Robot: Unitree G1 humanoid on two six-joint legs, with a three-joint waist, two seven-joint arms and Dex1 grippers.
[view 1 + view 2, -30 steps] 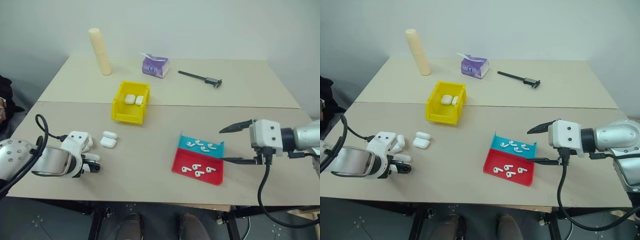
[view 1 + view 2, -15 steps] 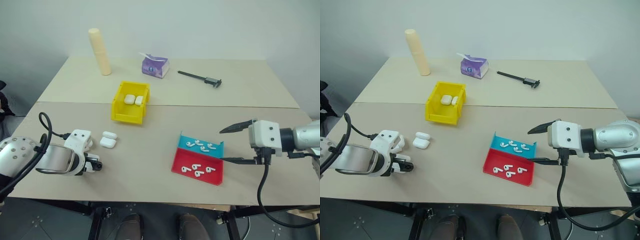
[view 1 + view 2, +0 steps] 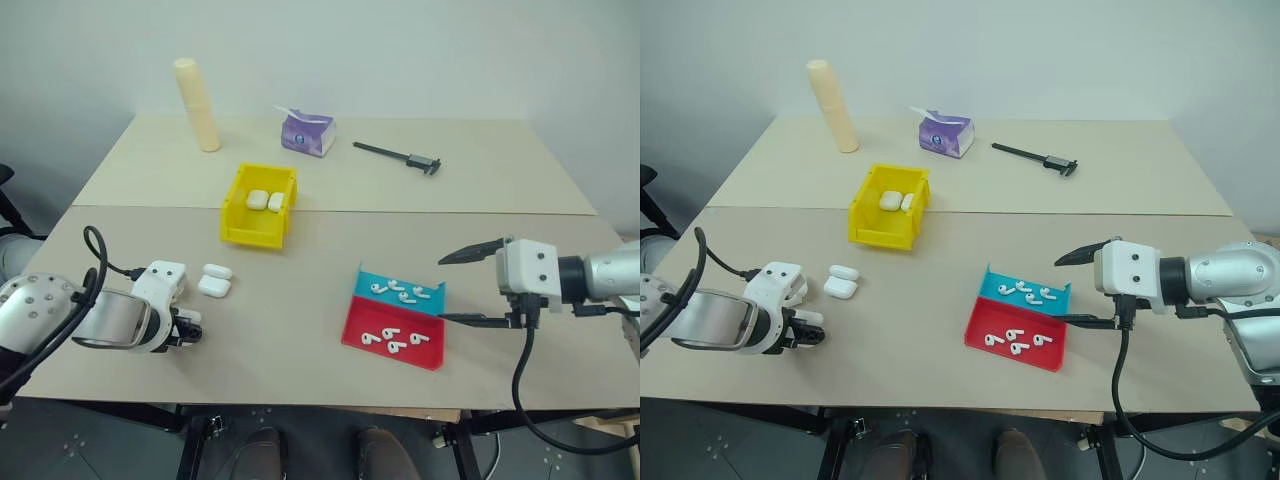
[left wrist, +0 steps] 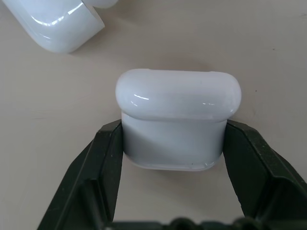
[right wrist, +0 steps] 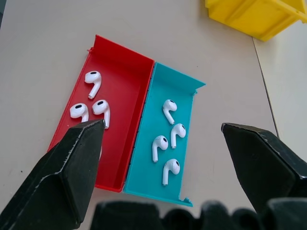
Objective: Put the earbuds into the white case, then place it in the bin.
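My left gripper (image 4: 171,143) is clenched on a white case (image 4: 176,117) at the near left of the desk (image 3: 300,300), lid seemingly closed; earbuds (image 5: 169,139) lie in the tray (image 5: 144,91) beneath my wide-open right gripper (image 5: 163,143); two cases (image 3: 267,200) already sit in the bin (image 3: 240,222); loading and binning remain.

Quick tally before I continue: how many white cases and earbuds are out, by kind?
White cases: 5 (2 in the yellow bin, 2 on the table, 1 in the left gripper)
Earbuds: 8 (4 red compartment, 4 teal compartment)
Total: 13
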